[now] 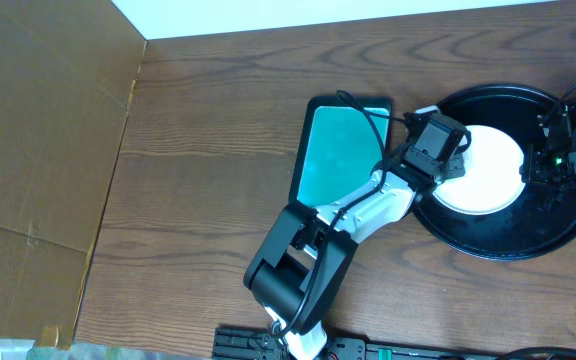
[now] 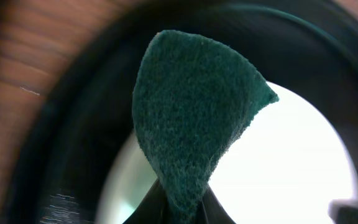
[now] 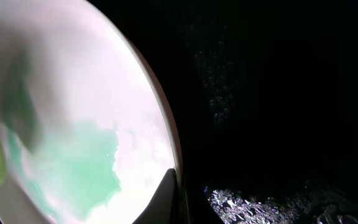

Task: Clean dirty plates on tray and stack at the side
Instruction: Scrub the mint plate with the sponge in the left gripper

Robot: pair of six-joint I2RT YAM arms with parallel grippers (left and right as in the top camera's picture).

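The tray (image 1: 488, 245) sits at the right of the overhead view. One white plate (image 1: 493, 170) lies inside it, a bit left of the tray's middle. I can see only that one disc from above, and I can't tell whether others lie under it.

The left gripper (image 2: 180, 205) reaches in from the lower centre. Its jaws are pinched nearly closed on the bottom corner of a green pad (image 2: 191, 118). The pad fans upward in the wrist view, over the plate's left edge. Whether it touches the plate I can't say.

The right gripper (image 3: 176, 196) is at the plate's right side. In its wrist view the plate's rim runs straight down between two dark fingers, so it looks clamped on that edge, steadying the plate.

A greenish film shows on the plate at lower left of that view. It may be wet, or only the pad's reflection.

I'd judge the plate stiff, light and smooth, and probably slippery if it is wet. The tray's gloss will let it slide under the pad unless it is held. The rim is the only real hold, thin and shallow, so it needs a firm pinch well over the lip.

A teal tray (image 1: 338, 150) lies just left of the black one on the table (image 1: 198, 200).
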